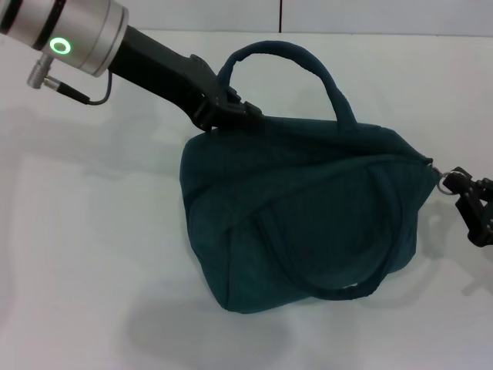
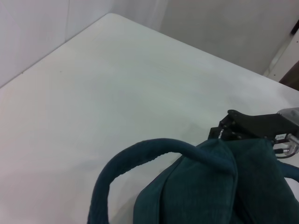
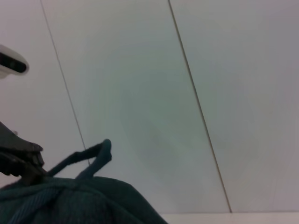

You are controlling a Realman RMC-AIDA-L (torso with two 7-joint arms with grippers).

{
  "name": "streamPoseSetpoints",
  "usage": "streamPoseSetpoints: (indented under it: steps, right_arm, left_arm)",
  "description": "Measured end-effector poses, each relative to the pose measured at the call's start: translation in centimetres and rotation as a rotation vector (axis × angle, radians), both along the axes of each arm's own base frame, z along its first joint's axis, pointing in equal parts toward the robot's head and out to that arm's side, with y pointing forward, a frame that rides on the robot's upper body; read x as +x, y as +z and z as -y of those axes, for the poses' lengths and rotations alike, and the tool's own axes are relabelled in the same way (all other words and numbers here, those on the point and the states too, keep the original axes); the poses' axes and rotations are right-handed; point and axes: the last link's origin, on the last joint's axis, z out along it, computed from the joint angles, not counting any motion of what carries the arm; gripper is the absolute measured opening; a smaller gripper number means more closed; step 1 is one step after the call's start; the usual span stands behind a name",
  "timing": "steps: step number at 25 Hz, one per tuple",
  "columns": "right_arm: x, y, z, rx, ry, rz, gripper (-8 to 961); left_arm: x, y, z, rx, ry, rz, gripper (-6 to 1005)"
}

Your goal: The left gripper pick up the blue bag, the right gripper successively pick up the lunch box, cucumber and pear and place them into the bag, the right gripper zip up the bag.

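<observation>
The blue bag [image 1: 308, 208] stands on the white table, bulging, with its zipper line running across the top. My left gripper [image 1: 229, 110] is shut on the bag's top edge at the base of one handle [image 1: 285, 52]. At the bag's right end my right gripper [image 1: 462, 185] pinches the zipper pull by its small metal ring [image 1: 445, 183]. From the left wrist view the bag [image 2: 210, 186] fills the foreground and the right gripper [image 2: 224, 133] touches its far end. The lunch box, cucumber and pear are out of view.
The white table [image 1: 92, 231] spreads around and under the bag. Its back edge meets a pale wall [image 1: 347, 15]. The bag's second handle [image 1: 323, 285] lies against its front side.
</observation>
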Motion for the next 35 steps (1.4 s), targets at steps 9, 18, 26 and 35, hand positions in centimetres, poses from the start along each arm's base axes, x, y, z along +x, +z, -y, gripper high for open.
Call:
streamPoseSetpoints:
  steps: [9, 18, 26, 35]
  right_arm:
    - [-0.1, 0.4, 0.4, 0.021, 0.008, -0.026, 8]
    - [0.8, 1.0, 0.3, 0.067, -0.044, -0.024, 7]
    - [0.4, -0.3, -0.3, -0.003, -0.028, 0.03, 8]
    - [-0.4, -0.9, -0.5, -0.033, 0.013, 0.036, 19]
  left_arm:
    - [-0.1, 0.0, 0.0, 0.001, 0.0, 0.001, 40]
    - [-0.2, 0.0, 0.1, 0.0, 0.005, 0.002, 39]
    - [-0.2, 0.0, 0.1, 0.003, -0.005, 0.001, 37]
    - [0.9, -0.2, 0.1, 0.019, -0.033, 0.086, 105]
